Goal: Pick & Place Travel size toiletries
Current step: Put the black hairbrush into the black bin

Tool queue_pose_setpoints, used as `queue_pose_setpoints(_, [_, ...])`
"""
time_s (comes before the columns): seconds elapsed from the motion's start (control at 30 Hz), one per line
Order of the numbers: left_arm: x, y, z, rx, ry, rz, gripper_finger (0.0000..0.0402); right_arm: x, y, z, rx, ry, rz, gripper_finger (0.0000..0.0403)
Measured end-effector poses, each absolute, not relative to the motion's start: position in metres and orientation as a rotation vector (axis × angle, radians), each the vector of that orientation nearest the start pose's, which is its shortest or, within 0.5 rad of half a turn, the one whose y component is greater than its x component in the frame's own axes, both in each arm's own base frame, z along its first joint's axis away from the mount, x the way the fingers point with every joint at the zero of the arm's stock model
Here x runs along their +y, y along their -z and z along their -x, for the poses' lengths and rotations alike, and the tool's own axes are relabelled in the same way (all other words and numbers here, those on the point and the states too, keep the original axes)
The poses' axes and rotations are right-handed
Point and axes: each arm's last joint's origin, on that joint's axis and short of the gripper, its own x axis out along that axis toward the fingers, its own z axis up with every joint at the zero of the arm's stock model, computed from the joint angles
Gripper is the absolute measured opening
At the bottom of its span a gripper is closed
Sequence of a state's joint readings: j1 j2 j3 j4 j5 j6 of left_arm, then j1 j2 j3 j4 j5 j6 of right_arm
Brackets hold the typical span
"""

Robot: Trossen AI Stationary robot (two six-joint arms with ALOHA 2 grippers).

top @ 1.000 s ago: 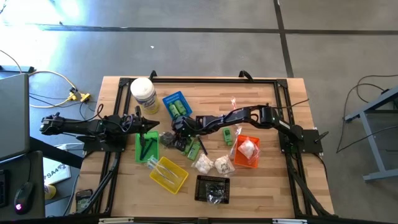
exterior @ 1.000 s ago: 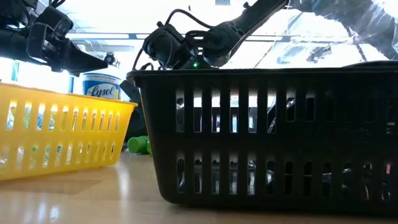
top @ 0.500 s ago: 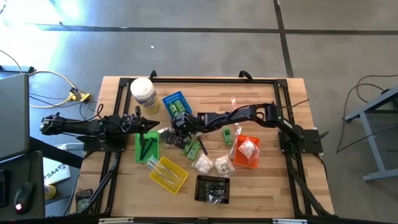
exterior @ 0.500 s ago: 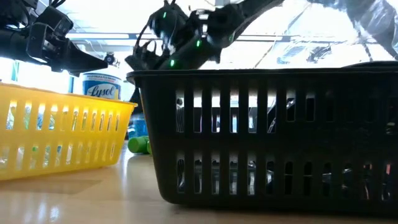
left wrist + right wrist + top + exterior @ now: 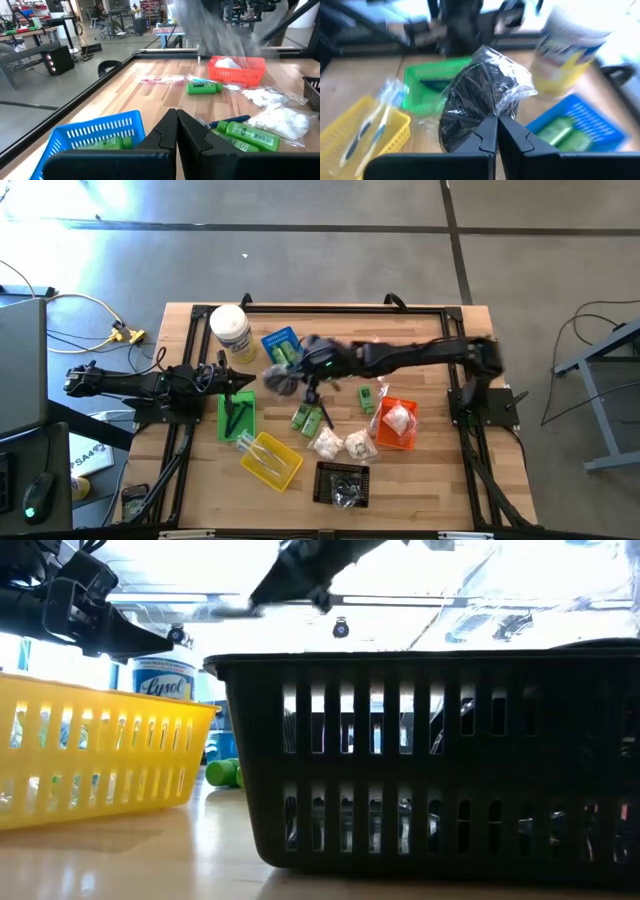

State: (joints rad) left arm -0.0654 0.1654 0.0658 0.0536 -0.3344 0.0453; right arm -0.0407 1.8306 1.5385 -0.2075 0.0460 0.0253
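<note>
The wooden worktop (image 5: 420, 480) stands on a grey concrete floor (image 5: 330, 260) with dark seam lines. Left of the worktop, a yellow cable (image 5: 85, 305) lies on the floor. Beyond the worktop, the room holds black desks (image 5: 30, 47) and distant shelves (image 5: 152, 6) under bright light.

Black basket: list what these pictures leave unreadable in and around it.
- Black basket contents: low view, slatted wall hides them; high view, too small to identify.
- Right gripper: high view, motion blur smears it and its clear-wrapped dark item.
- Orange basket: low view, hidden behind the black basket.
</note>
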Motion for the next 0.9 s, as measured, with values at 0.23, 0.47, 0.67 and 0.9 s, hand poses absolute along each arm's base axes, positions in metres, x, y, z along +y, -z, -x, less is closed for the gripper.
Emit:
queue_pose_setpoints(0.23, [0.003,-0.178,-0.105,0.052,-0.266,-0.031,0.0000,-0.022,-0.349,-0.345,0.336,0.087,-0.013,0.0003])
queue_pose_setpoints(0.47, [0.003,-0.178,-0.105,0.052,-0.266,-0.032,0.0000,-0.018,-0.348,-0.259,0.092,-0.049,-0.065,0.0003])
queue_pose_setpoints(0.67, [0.003,-0.178,-0.105,0.051,-0.267,-0.033,0.0000,-0.019,-0.318,-0.199,-0.059,-0.053,-0.096,0.0003])
queue_pose_setpoints(0.9, [0.003,-0.180,-0.105,0.027,-0.270,-0.053,0.0000,-0.013,-0.277,-0.159,-0.214,-0.130,-0.119,0.0003])
